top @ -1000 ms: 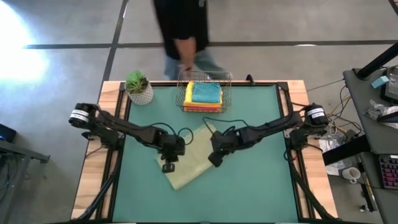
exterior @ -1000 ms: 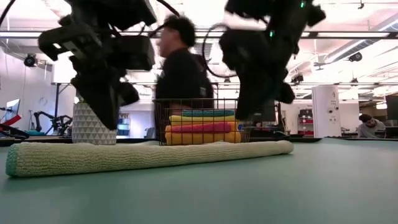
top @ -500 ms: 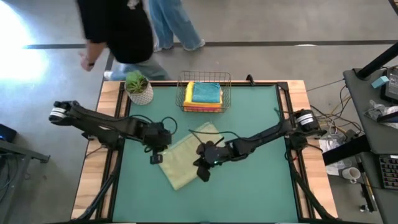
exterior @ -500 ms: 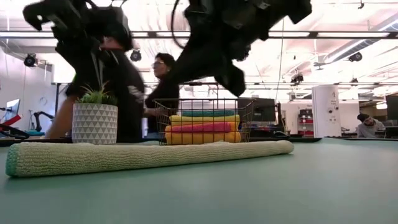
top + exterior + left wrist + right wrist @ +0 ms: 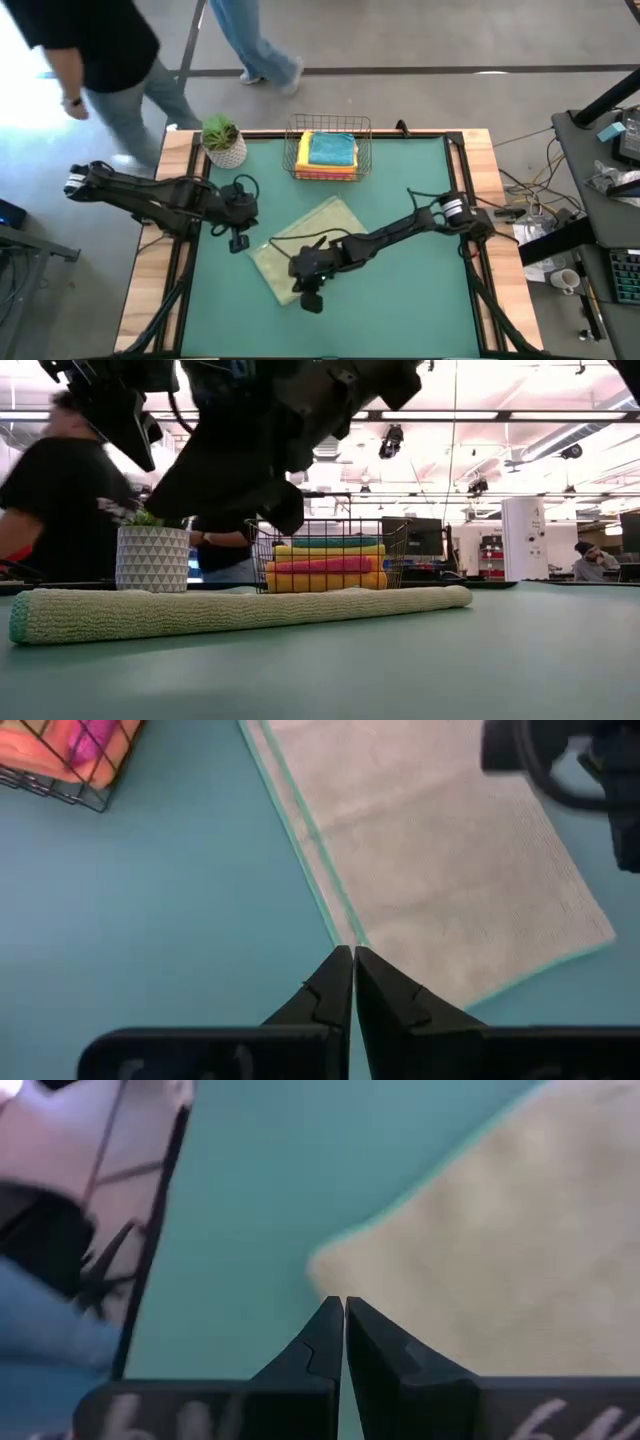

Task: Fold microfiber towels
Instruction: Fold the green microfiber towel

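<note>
The pale sage green towel lies flat and folded on the green table mat, near the middle of the table, set at a slant to the table's edges; in the low view it shows as a long low roll across the mat; its edges carry a thin teal trim, visible in the left wrist view.

The right gripper reaches across from the right edge and sits over the towel's near corner; its two fingers are pressed together with nothing between them, as the right wrist view shows, their tips above the towel's corner at the mat.

The left gripper hangs near the left edge, just beside the towel's left side and apart from it; its fingers are likewise pressed together and pinch nothing.

A wire basket stands at the far edge, middle; it holds the stacked towels, teal on top, with yellow, pink and orange layers beneath.

A potted plant in a white patterned pot stands at the far left corner.

A person in a dark top stands beyond the far left corner; a second person's legs show beyond the far edge.
</note>
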Controlling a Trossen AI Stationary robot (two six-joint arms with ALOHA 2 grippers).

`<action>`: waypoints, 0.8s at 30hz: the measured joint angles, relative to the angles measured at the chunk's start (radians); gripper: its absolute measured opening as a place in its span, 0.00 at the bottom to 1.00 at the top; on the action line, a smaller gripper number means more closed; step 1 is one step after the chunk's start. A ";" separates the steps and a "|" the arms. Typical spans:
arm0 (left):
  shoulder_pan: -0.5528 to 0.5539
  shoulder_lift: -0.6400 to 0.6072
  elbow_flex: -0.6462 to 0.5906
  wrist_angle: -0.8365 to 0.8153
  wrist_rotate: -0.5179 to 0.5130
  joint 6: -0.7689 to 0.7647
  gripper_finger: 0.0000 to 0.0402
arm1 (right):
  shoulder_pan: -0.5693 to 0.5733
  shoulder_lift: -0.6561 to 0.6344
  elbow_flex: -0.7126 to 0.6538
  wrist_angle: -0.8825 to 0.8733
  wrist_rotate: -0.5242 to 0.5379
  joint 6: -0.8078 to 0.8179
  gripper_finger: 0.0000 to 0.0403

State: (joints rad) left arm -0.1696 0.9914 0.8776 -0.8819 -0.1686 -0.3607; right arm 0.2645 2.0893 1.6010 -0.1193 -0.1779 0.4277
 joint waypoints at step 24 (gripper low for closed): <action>0.000 0.042 -0.022 -0.051 0.002 -0.027 0.00 | 0.049 0.030 0.032 -0.402 -0.058 0.035 0.02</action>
State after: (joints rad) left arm -0.1696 1.0333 0.8558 -0.9328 -0.1665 -0.3878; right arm 0.3132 2.1196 1.6329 -0.5215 -0.2354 0.4623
